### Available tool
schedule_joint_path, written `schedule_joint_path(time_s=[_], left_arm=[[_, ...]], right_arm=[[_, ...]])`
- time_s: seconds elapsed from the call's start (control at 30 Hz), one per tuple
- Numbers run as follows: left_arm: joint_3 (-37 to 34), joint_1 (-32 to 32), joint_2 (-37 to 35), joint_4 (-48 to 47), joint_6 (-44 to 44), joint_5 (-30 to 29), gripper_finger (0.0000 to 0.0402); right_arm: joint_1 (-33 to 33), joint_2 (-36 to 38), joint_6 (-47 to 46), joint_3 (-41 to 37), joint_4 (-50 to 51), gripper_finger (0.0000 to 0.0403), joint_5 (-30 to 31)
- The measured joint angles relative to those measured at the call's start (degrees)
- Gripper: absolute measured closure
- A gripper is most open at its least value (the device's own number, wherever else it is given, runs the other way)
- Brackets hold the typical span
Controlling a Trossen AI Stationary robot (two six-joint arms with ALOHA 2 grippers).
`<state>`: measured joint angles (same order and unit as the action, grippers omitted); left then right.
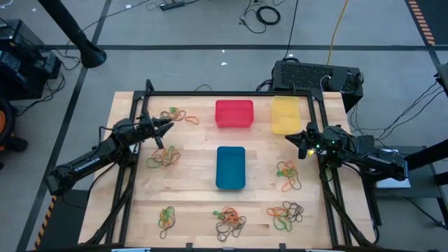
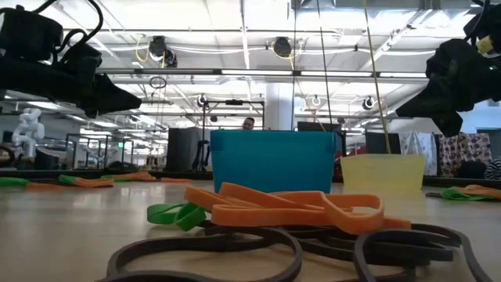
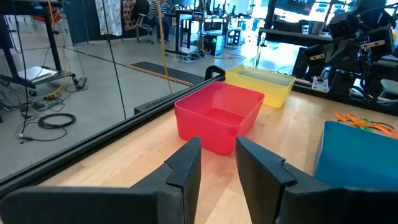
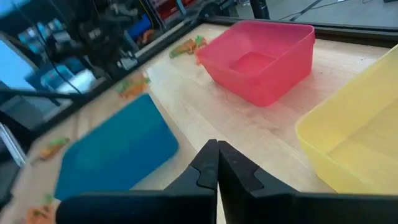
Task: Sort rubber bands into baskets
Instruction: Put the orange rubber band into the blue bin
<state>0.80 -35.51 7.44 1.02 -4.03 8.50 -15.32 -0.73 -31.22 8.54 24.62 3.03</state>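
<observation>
Grippers poised above the table, every basket empty and nothing yet gripped.

From above, the left gripper point(image 1: 168, 126) hovers between two rubber band piles point(image 1: 163, 158), well short of the red basket point(image 1: 234, 113); the right gripper point(image 1: 299, 139) sits just beside the yellow basket point(image 1: 285, 114), with the blue basket point(image 1: 230, 167) mid-table. At table level, tangled bands point(image 2: 290, 210) overlap, so one pinch could likely lift several colours together. The left wrist view shows its fingers point(image 3: 184, 169) slightly apart, holding nothing. The right wrist view shows its fingers point(image 4: 205, 168) pressed together, empty, bands point(image 4: 187, 46) well apart.
</observation>
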Motion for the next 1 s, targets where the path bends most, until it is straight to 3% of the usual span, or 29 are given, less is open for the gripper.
schedule_joint_path(time_s=[0.13,0.3,0.6,0.83,1.0], left_arm=[[0.0,0.02,0.0,-0.01,0.0,-0.01,0.0295],[-0.01,0.01,0.0,-0.01,0.0,0.0,0.0295],[-0.02,0.01,-0.01,0.39,-0.8,0.05,0.0295],[-0.04,0.0,0.0,1.21,-26.62,0.25,0.0295],[-0.04,0.02,0.0,1.48,-44.64,0.24,0.0295]], right_arm=[[-0.01,-0.02,-3.07,0.0,-1.78,0.0403,0.59],[-0.01,0.0,-2.46,0.0,-4.48,0.0403,6.08],[-0.01,-0.71,-7.06,0.0,-7.74,0.0403,5.9],[1.75,-6.1,-8.15,0.0,-23.61,0.0403,0.36],[4.72,-15.38,-1.72,0.0,-41.85,0.0403,-0.28]])
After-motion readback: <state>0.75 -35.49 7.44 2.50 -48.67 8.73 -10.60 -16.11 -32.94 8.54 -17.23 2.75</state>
